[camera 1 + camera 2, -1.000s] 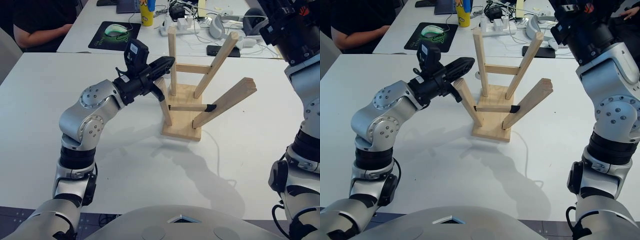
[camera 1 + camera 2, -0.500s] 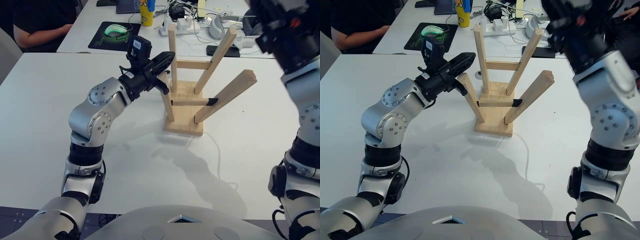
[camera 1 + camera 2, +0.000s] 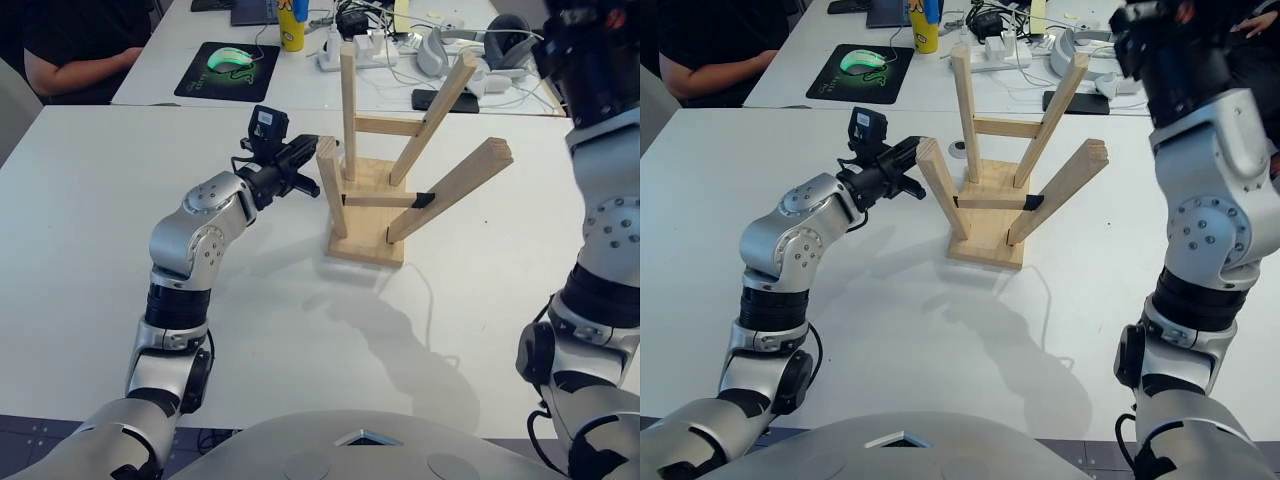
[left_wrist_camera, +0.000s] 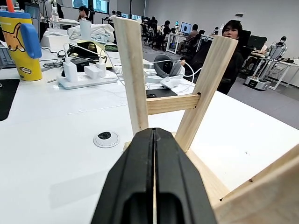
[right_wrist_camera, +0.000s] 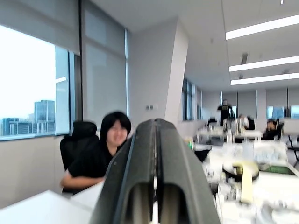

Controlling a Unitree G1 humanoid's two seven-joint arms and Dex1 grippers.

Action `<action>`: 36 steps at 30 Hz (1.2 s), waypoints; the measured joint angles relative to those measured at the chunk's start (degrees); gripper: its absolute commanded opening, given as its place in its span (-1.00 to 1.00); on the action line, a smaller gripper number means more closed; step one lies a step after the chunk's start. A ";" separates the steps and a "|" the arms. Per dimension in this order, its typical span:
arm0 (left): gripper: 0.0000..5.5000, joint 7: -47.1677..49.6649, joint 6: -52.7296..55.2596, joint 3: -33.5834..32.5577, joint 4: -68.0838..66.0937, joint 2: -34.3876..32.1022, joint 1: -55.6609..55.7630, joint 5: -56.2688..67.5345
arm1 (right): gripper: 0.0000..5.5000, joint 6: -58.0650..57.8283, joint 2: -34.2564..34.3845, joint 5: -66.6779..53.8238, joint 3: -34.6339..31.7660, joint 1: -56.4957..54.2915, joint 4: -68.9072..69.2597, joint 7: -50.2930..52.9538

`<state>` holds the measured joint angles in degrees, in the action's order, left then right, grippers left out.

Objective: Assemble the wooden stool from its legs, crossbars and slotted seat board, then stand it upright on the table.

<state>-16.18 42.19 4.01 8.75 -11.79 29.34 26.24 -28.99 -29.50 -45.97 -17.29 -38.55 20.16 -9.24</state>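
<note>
The wooden stool stands upside down, its seat board [image 3: 365,247] flat on the white table [image 3: 250,330] and its legs pointing up. Two far legs [image 3: 347,100] [image 3: 437,105] are joined by a crossbar [image 3: 386,126]. A second crossbar [image 3: 378,201] links the near left leg [image 3: 329,185] to the slanting right leg [image 3: 455,185]. My left gripper [image 3: 308,168] is shut and empty, its tip right beside the top of the near left leg. In the left wrist view its shut fingers [image 4: 140,186] point at the far legs [image 4: 131,74]. My right gripper [image 5: 156,122] is shut, raised high and aimed into the room.
A thin cable's shadow falls on the table by the stool. The table behind holds a mouse pad [image 3: 228,70], a yellow cup [image 3: 293,28], power strips [image 3: 362,50], headphones [image 3: 480,45] and a phone [image 3: 432,99]. A person sits at its far left.
My left gripper has dropped from over the near left leg to beside its top. That leg now stands straighter. The right arm has stayed raised.
</note>
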 measured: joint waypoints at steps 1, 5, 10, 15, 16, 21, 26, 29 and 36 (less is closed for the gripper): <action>-0.99 -0.04 0.00 -0.23 -0.08 -0.05 0.01 -0.10 | -1.00 0.23 -0.23 -0.12 -0.98 -2.10 -0.08 0.09; -0.99 -0.32 -0.03 -1.06 -0.09 -0.51 0.01 -0.71 | -1.00 1.46 -0.65 -1.82 -3.58 -8.30 -0.58 0.17; -0.99 -0.95 -0.02 -2.05 -0.15 -1.37 0.05 -1.37 | -1.00 -0.21 -0.69 -4.23 -4.67 -8.58 0.22 0.55; -0.99 -1.55 -0.02 -1.74 -0.65 -1.16 0.23 -1.50 | -1.00 -7.21 -2.94 -5.37 3.89 14.14 4.42 -3.63; -0.99 -1.65 0.04 -1.68 -0.67 -0.94 0.23 -1.51 | -1.00 -6.37 -2.77 -4.52 4.85 18.72 5.38 -4.04; -0.99 -1.97 4.01 1.29 4.36 1.98 0.56 0.18 | -1.00 -5.81 -0.59 0.59 8.72 14.97 5.55 -0.27; -0.99 -1.07 4.73 2.25 5.34 3.00 -0.78 0.01 | -1.00 1.07 0.04 4.00 3.39 1.32 0.35 0.83; -0.99 0.27 4.71 2.25 5.98 2.95 -2.28 -1.33 | -1.00 1.32 1.20 1.58 -0.35 0.30 0.18 1.81; -0.99 4.73 4.81 1.08 13.77 1.64 -9.00 -4.84 | -1.00 0.74 0.89 4.21 -10.13 9.88 -3.93 7.29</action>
<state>-11.46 47.00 5.09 22.52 -10.15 20.34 21.40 -28.24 -28.61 -41.75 -27.41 -28.67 16.24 -1.95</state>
